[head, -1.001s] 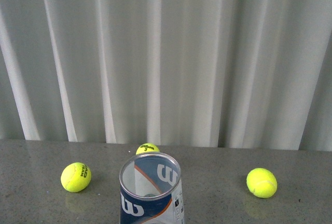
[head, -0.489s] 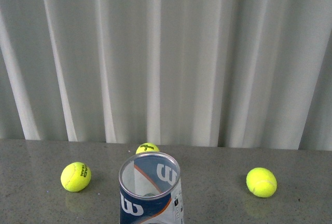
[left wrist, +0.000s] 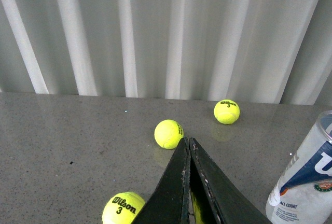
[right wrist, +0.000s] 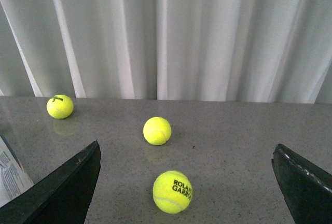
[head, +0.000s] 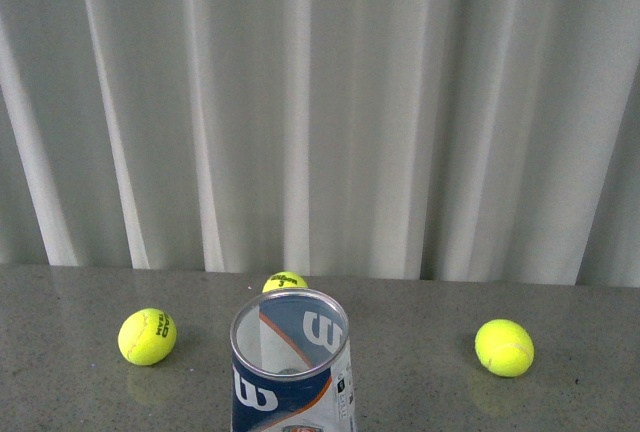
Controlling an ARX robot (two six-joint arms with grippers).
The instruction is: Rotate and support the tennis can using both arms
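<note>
The tennis can (head: 291, 372) stands upright on the grey table at the bottom middle of the front view, open silver rim up, blue-white-orange Wilson label facing me. No arm shows in the front view. In the left wrist view the can (left wrist: 306, 182) is off to one side of my left gripper (left wrist: 187, 142), whose black fingers are pressed shut with nothing between them. In the right wrist view only a sliver of the can's label (right wrist: 11, 175) shows at the edge, beside one finger (right wrist: 67, 185) of my wide-open, empty right gripper (right wrist: 187, 154).
Three yellow tennis balls lie on the table (head: 560, 402) in the front view: left (head: 147, 337), behind the can (head: 285, 281) and right (head: 504, 348). More balls lie near each gripper (left wrist: 123, 208) (right wrist: 173, 192). A white curtain (head: 320, 102) hangs behind the table.
The front view has shifted slightly; the can and balls sit a few pixels higher in the picture. Nothing on the table has moved otherwise.
</note>
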